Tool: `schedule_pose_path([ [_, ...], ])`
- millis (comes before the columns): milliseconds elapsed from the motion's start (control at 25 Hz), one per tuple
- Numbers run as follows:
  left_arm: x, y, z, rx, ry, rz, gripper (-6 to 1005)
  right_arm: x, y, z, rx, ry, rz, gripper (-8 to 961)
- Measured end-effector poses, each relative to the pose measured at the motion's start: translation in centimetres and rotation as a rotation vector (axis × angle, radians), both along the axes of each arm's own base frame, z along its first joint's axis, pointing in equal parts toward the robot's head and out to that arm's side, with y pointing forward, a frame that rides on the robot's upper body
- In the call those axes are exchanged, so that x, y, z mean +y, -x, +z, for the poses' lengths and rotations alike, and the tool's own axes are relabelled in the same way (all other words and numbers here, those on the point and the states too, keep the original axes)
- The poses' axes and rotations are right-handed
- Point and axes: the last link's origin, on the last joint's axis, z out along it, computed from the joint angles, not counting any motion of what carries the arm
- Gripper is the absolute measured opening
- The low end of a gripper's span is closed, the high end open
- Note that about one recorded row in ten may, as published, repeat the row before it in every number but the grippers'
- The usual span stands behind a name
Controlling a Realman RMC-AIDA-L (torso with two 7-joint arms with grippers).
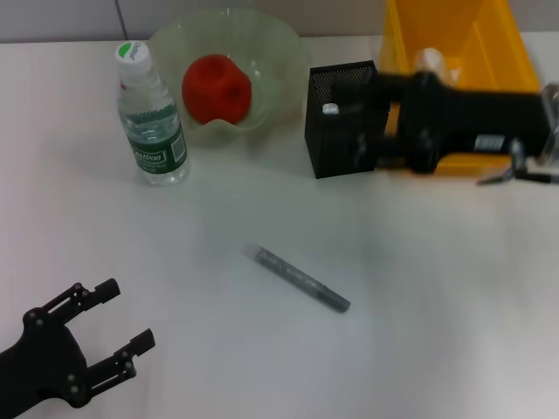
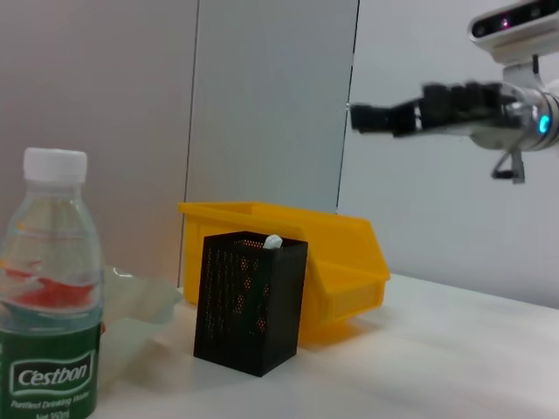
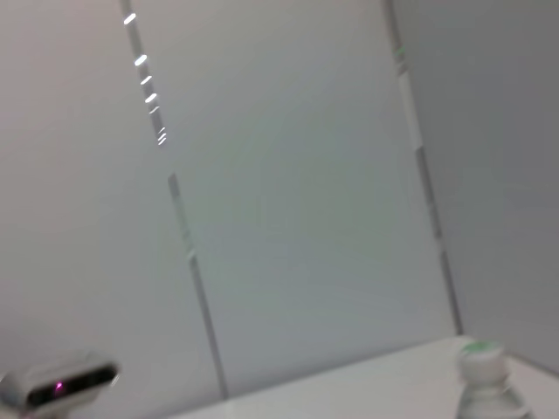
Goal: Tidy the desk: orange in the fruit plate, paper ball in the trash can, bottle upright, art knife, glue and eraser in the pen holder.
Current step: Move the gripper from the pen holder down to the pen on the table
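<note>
Black fingers of your left gripper [image 1: 112,334] are sitting spread wide and empty at the near left, well clear of everything. The bottle [image 1: 150,118] is standing upright beside the plate [image 1: 279,52] holding the orange [image 1: 217,87]. The grey knife [image 1: 301,279] is lying mid-desk, not yet collected. Your right gripper [image 1: 349,118] is hanging over the holder [image 1: 336,148], by the bin [image 1: 437,35]; it is open. Swinging low risks tipping that light holder.
</note>
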Motion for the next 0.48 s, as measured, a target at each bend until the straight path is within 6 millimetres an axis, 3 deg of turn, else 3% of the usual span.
schedule_pose_path([
  [480, 0.0, -0.1, -0.2, -0.007, 0.0, 0.003, 784, -1.0, 0.7, -3.8, -0.001, 0.047, 0.088, 742],
])
